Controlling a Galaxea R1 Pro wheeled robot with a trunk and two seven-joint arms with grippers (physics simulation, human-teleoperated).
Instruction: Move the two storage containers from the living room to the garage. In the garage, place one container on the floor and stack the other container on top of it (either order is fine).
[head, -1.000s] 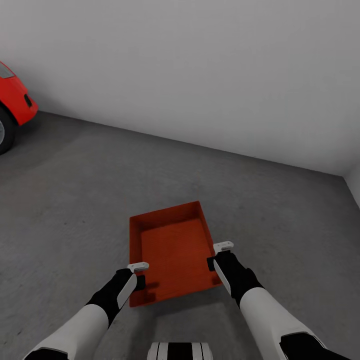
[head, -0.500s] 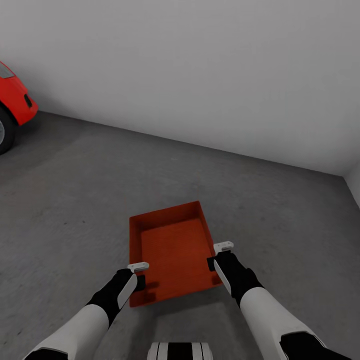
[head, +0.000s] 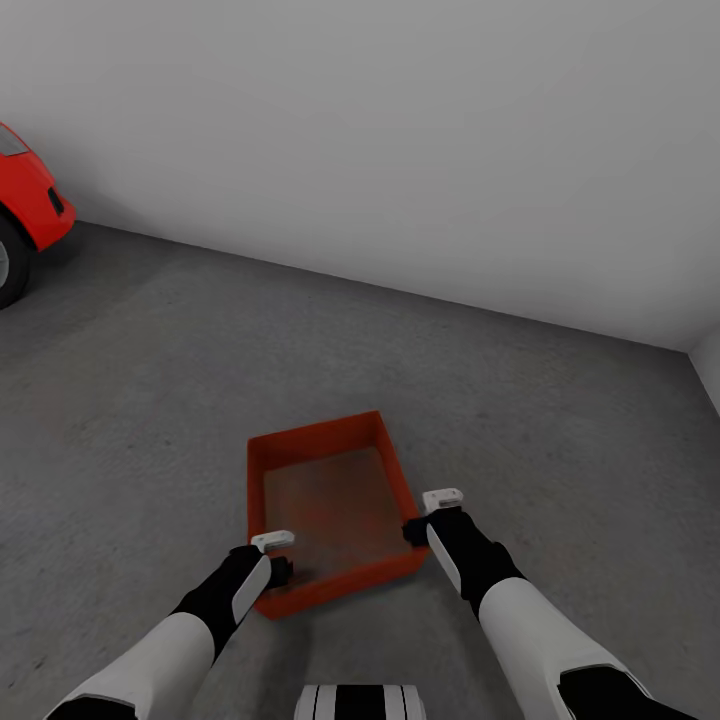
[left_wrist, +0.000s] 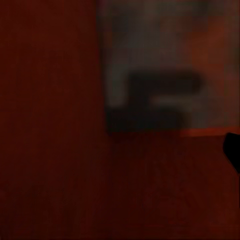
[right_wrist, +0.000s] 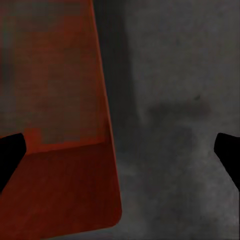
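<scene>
Brackets the orange-red bin (head: 325, 500) from both sides: left claw (head: 272, 545) at its near left corner, grip impossible to tell through the blur, right claw (head: 440, 500) spread wide at its right wall. Rests flat on the grey garage floor (head: 150, 400), low-walled and empty, long axis running away toward the white wall (head: 400, 130), red car (head: 25, 230) well off left.

1. Both arms reach forward and down from the bottom edge of the head view, white on the forearms, black at the wrists.
2. The left gripper (head: 277, 555) sits at the near left corner of an orange-red bin (head: 325, 500); whether its fingers are spread or closed cannot be made out.
3. The right gripper (head: 425, 515) sits at the bin's right wall, jaws spread wide; its dark fingertips (right_wrist: 11, 150) appear at opposite edges of the right wrist view.
</scene>
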